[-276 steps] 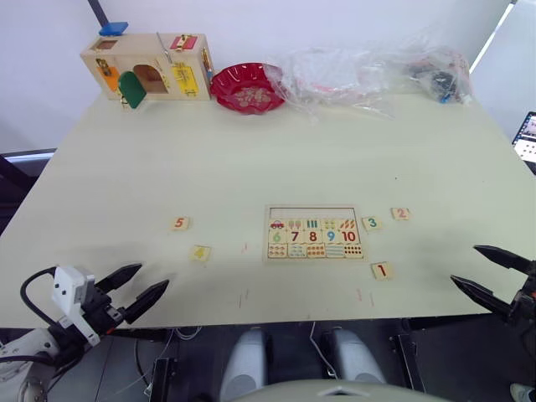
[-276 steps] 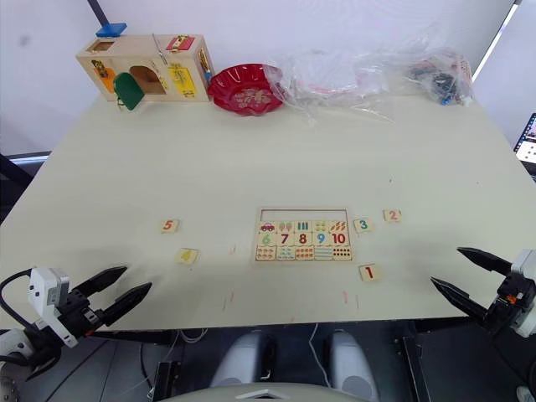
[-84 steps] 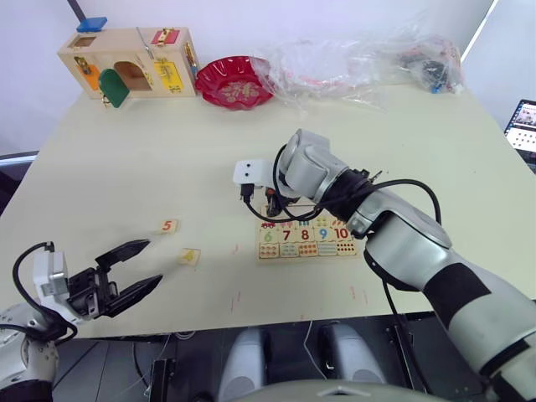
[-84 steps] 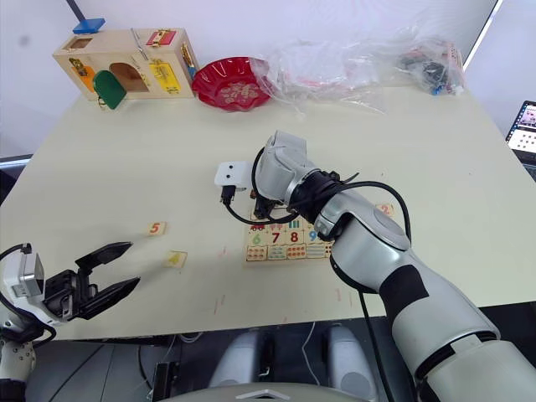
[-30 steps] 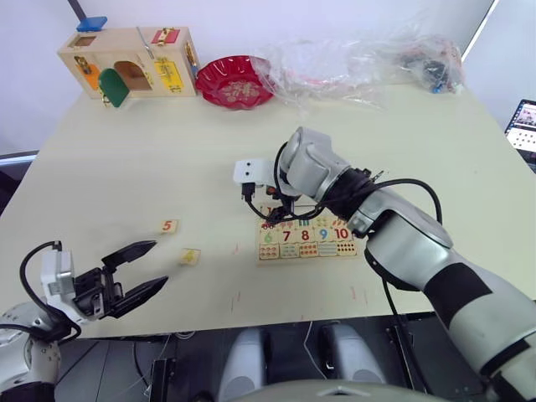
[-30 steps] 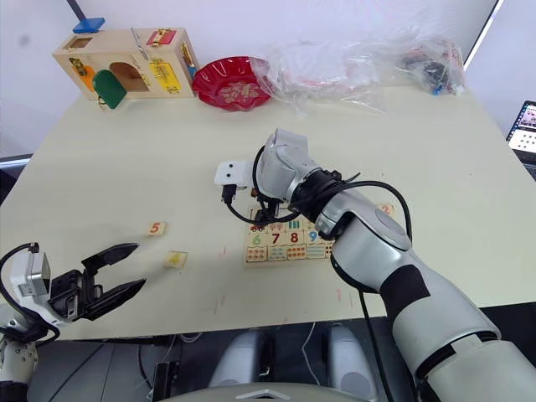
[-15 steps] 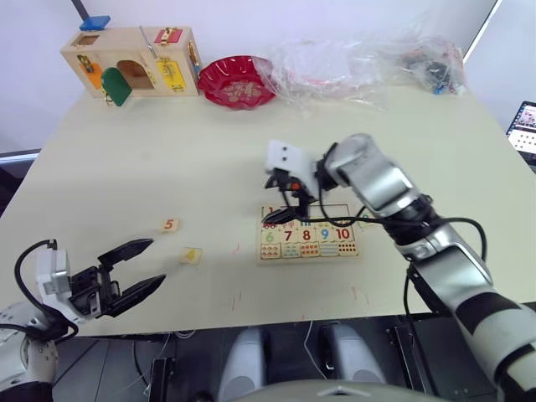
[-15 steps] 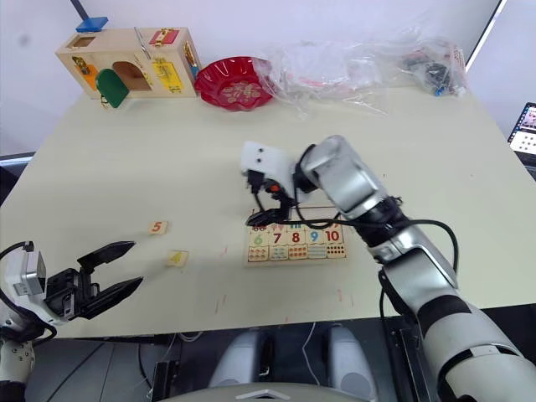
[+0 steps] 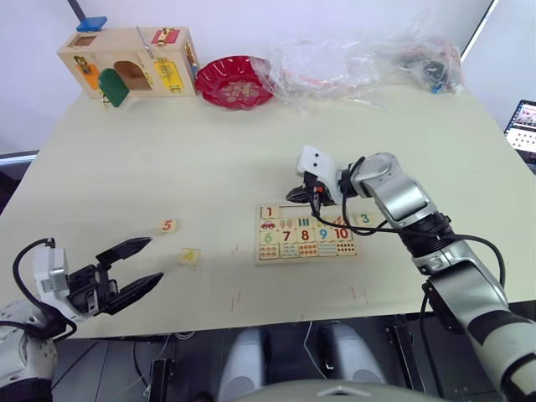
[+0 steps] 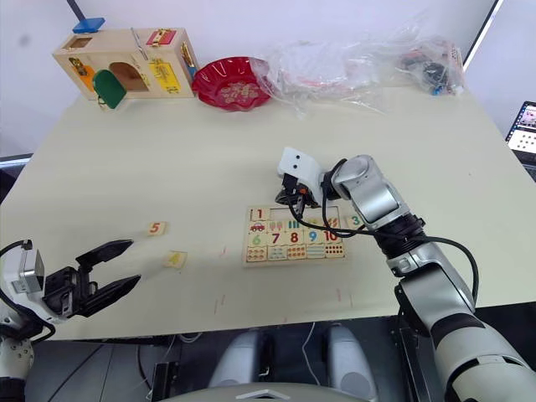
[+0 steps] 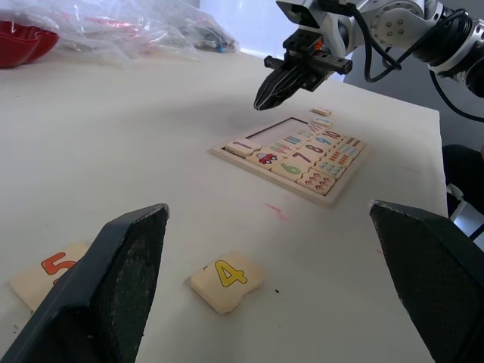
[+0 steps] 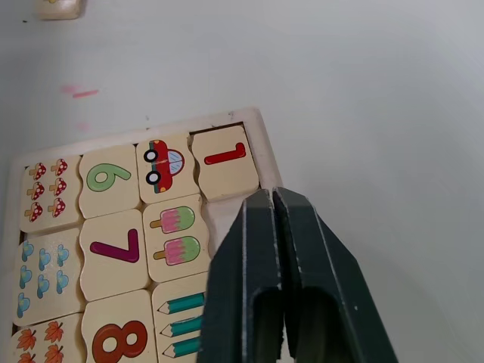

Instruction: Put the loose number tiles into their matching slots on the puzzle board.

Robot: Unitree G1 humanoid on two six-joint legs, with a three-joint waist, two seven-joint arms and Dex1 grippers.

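You are sitting at one of five: the 1 tile (image 12: 220,160) is lying in the puzzle board (image 9: 306,231); the right gripper (image 12: 274,227), pressed together, is hovering above; the 4 tile (image 11: 224,278) and the 5 tile (image 9: 168,225) are waiting near the spread left gripper (image 9: 138,264).

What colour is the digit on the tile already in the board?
Red, a 1; right wrist view shows it best.

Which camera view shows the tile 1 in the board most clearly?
The right wrist view: tile 1 lies large in the board's corner slot. Both eye views show it small; the left wrist view shows it far off, at a low angle.
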